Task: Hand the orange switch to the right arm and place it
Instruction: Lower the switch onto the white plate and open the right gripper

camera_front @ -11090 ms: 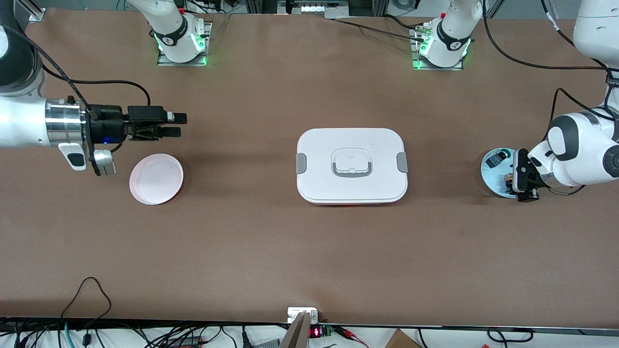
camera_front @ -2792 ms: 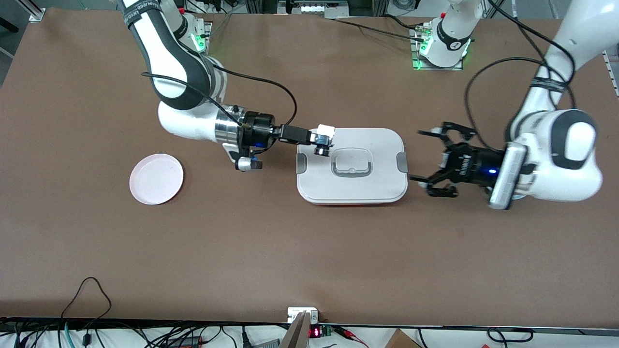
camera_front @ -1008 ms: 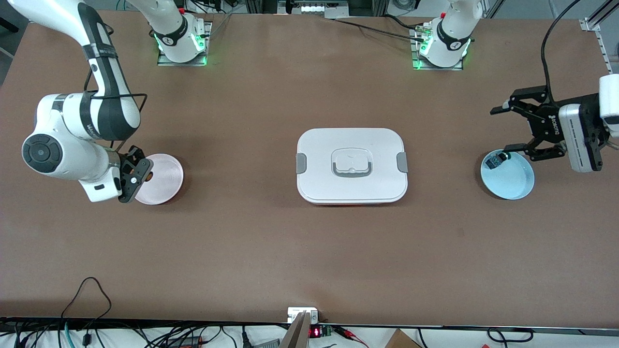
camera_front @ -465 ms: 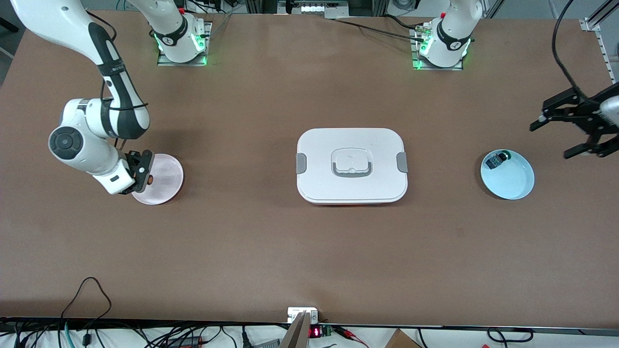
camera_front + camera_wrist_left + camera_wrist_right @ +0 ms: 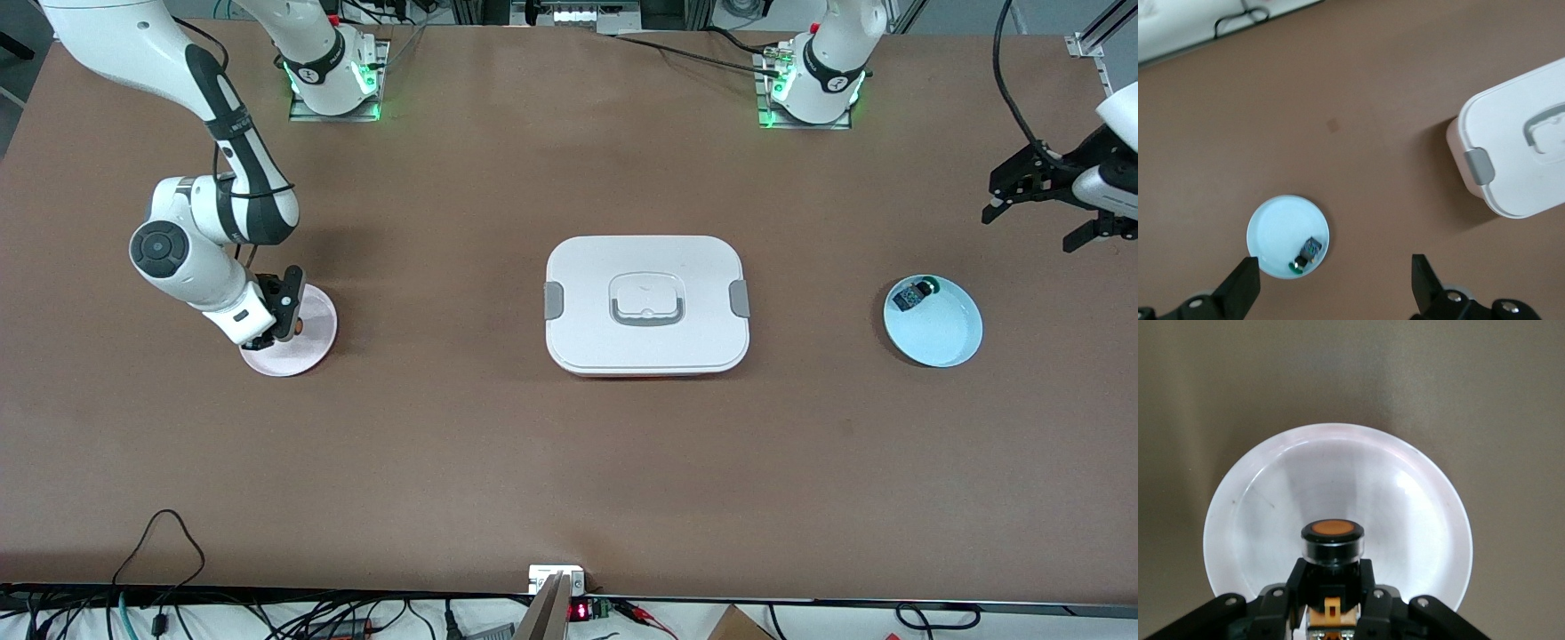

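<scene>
Orange switch (image 5: pixel 1332 550), a stubby black push-button with an orange cap, sits pinched between the slim black fingers of the right gripper (image 5: pixel 289 307), held over the round pale pink plate (image 5: pixel 316 342) at the right arm's end of the brown table (image 5: pixel 533 462). Left gripper (image 5: pixel 1049 200), spread wide with nothing in it, hangs over the table near the light blue plate (image 5: pixel 942 338), which holds a green-capped black switch (image 5: pixel 914 294). A white lidded box (image 5: pixel 645 302) rests mid-table between the plates
</scene>
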{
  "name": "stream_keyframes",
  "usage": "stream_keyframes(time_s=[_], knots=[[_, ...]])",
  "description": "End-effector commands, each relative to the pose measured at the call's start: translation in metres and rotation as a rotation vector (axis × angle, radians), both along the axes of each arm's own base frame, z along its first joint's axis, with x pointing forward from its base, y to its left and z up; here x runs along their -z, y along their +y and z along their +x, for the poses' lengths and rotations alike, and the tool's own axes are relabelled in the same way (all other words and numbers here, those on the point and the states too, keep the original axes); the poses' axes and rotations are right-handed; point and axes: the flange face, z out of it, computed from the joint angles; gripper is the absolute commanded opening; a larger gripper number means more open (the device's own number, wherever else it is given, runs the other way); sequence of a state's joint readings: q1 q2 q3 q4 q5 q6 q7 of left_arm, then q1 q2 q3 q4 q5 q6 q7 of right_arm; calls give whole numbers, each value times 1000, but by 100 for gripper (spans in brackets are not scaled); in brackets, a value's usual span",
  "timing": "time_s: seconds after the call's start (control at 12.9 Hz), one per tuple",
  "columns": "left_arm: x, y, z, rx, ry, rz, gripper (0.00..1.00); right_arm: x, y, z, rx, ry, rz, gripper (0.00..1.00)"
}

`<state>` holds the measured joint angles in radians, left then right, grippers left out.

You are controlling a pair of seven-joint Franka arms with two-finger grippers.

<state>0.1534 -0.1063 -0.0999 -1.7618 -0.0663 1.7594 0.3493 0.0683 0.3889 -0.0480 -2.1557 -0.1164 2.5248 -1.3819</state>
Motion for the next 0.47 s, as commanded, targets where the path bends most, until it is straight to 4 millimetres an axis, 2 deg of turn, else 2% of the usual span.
stream_keyframes(time_s=[0.0,0.23,0.39], knots=[[10,3,-22,-200,49,20,100,8,1,-6,-25,-11,-1,14],[2,-16,-23,-343,77,65,100,13,4,-9,-33,-17,2,14],[8,-19,-19,-363,90,66,100,17,4,-11,-31,-9,2,14]])
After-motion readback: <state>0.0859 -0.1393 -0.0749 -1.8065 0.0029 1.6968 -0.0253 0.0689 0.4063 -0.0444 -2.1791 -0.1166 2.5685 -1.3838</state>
